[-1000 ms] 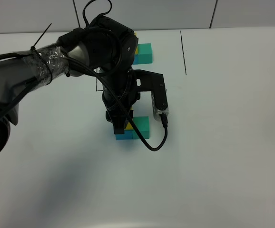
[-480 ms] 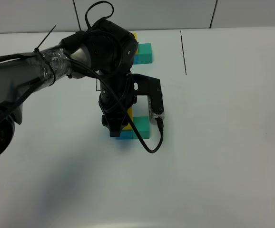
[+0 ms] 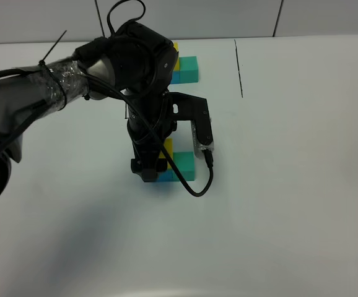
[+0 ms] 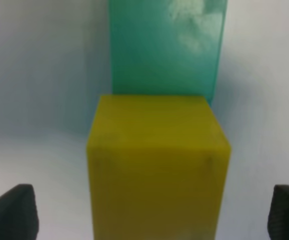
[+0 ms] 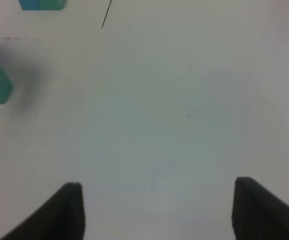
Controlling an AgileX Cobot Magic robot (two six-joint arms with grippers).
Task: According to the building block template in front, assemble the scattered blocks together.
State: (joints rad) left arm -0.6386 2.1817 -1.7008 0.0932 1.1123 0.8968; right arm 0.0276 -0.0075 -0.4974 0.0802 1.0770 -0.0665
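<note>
Jaws of your left gripper (image 4: 149,212) stand wide either side of the yellow cube (image 4: 157,165); the teal-green cube (image 4: 167,47) sits lower, to its right.

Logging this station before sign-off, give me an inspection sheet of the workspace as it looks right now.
Surface: white table, black line markings at the far side.
Job's things: yellow block stacked by the green block, blue block beneath; template at the far edge.
Clutter: nothing seen.
End effectors: left end effector open, astride the yellow block; right end effector open, empty.
Cables: black cable looping off the left arm.
Surroundings: tiled wall.
</note>
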